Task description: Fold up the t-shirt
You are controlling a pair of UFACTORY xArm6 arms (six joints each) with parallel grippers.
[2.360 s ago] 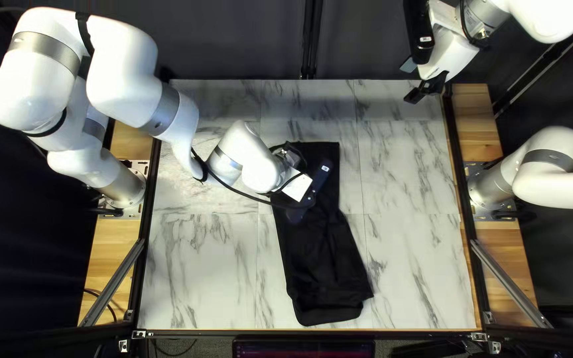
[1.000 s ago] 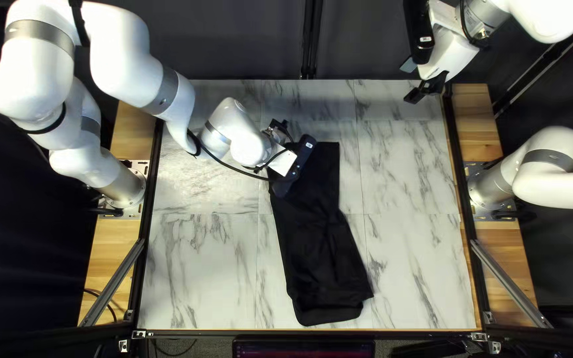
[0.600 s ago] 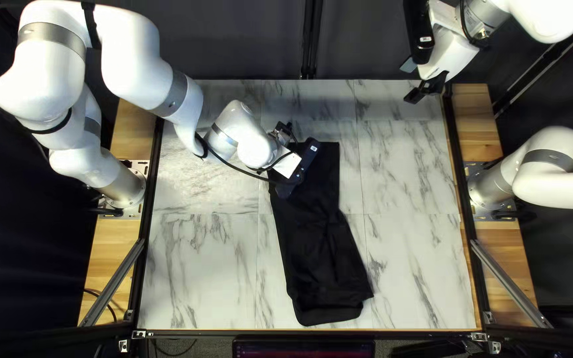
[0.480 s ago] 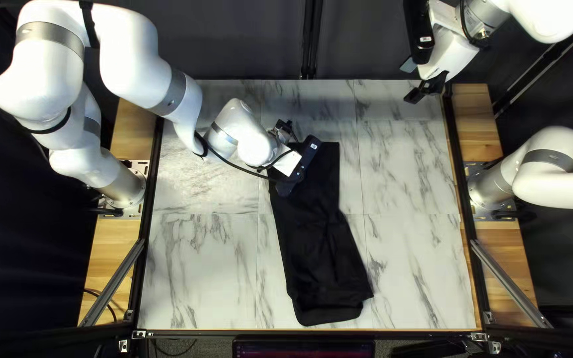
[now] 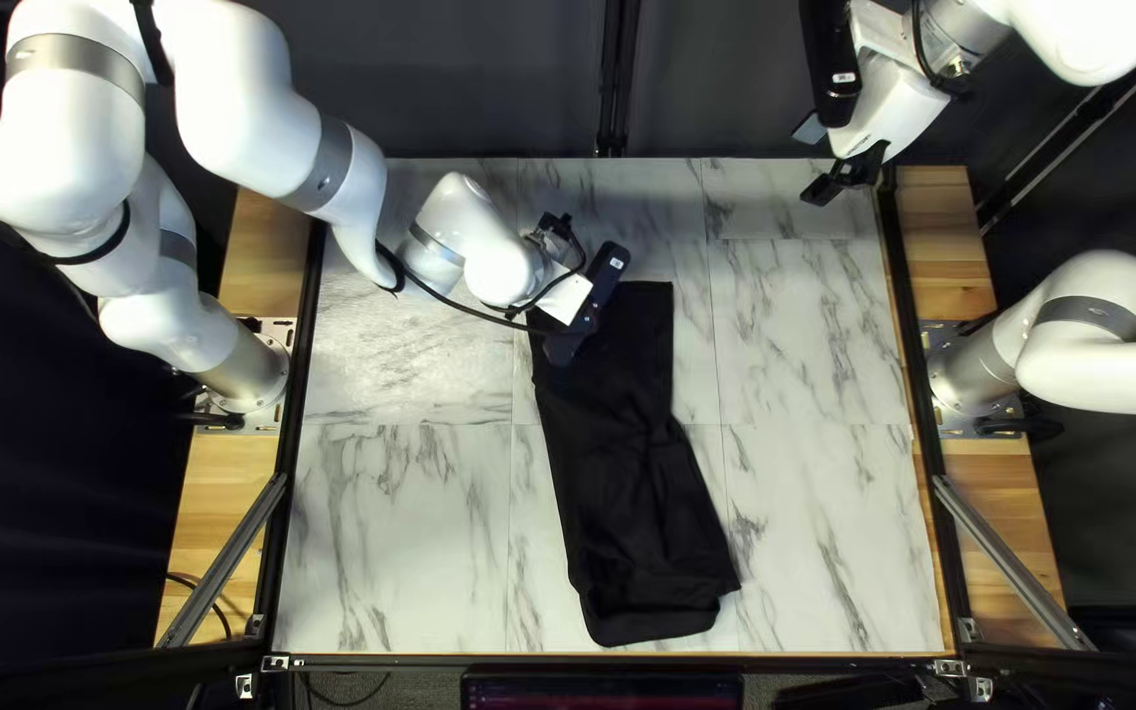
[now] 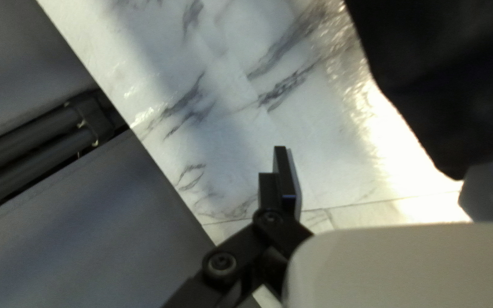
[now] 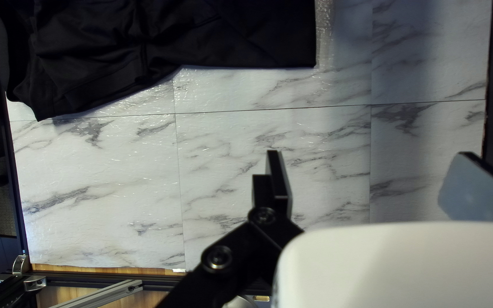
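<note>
The black t-shirt (image 5: 634,487) lies as a long narrow folded strip, running from mid-table to near the front edge. My left gripper (image 5: 571,300) is over its far left corner in the top left view, hiding that corner and its own fingertips. In the left wrist view my left gripper (image 6: 379,178) stands open; the t-shirt (image 6: 446,80) has an edge close by one finger, and whether they touch I cannot tell. High at the far right corner hangs my right gripper (image 5: 811,161). Seen from its wrist, my right gripper (image 7: 376,181) is open and holds nothing, with the t-shirt (image 7: 201,37) ahead.
Marbled tabletop (image 5: 818,342) shows on both sides of the cloth. A dark curtain (image 5: 463,79) hangs behind the far edge. Metal rails (image 5: 229,559) run along the table's sides, and a screen (image 5: 601,690) stands beyond the near edge.
My left gripper has moved from over the upper middle of the cloth toward its far left corner, most recently a little farther back. The t-shirt and right arm look unmoved.
</note>
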